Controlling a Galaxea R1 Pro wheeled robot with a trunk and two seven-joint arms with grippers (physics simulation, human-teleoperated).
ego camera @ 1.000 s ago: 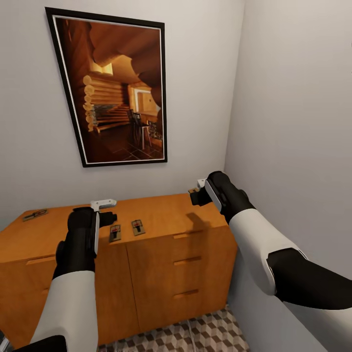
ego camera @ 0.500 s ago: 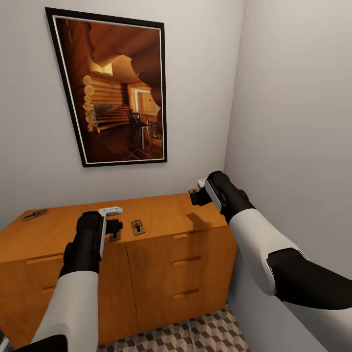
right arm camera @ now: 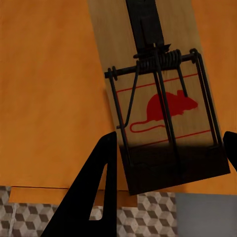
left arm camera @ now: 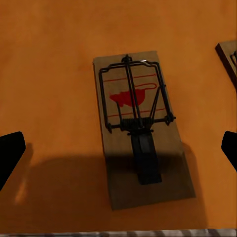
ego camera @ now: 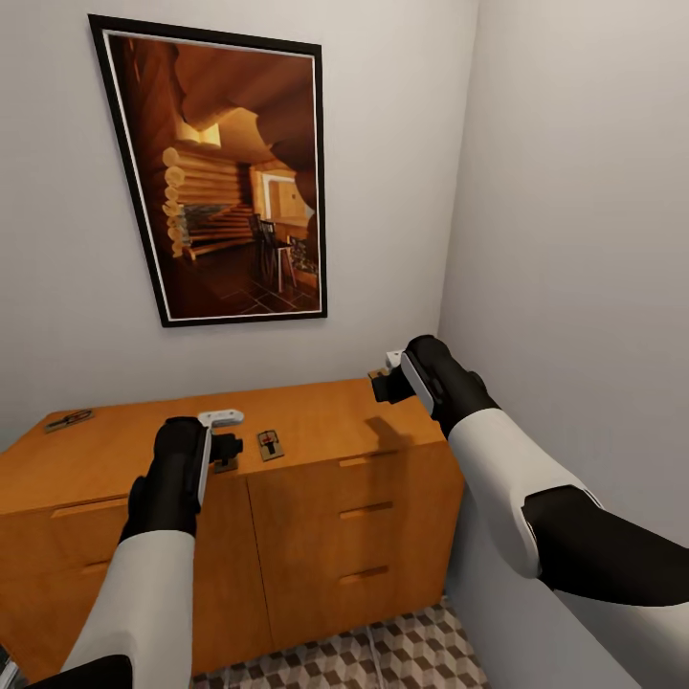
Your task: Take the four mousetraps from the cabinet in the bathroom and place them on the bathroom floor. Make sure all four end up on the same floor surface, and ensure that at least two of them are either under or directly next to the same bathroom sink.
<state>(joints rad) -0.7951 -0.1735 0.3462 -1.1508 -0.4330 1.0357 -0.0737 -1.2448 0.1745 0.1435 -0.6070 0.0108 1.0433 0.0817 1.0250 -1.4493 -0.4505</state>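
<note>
The orange-brown cabinet (ego camera: 316, 498) stands against the wall, with mousetraps on its top. One mousetrap (ego camera: 67, 419) lies at the far left and another (ego camera: 271, 444) near the front middle. A third (ego camera: 225, 465) is mostly hidden under my left gripper (ego camera: 227, 448). In the left wrist view that mousetrap (left arm camera: 140, 148) lies flat on the cabinet top (left arm camera: 49, 49), and the left gripper (left arm camera: 119, 150) is open, one fingertip on each side. My right gripper (ego camera: 388, 383) hovers over the cabinet's back right corner. It is shut on a mousetrap (right arm camera: 163, 108) held above the cabinet top (right arm camera: 49, 74).
A framed log-cabin picture (ego camera: 220, 172) hangs above the cabinet. A grey wall (ego camera: 574, 239) runs close along the right side. The cube-patterned bathroom floor (ego camera: 402, 651) shows in front of the cabinet. The edge of the neighbouring trap (left arm camera: 229, 57) is in the left wrist view.
My left gripper has moved right and down over the nearer of the two front mousetraps, now covering it. The right arm with its trap has not moved.
</note>
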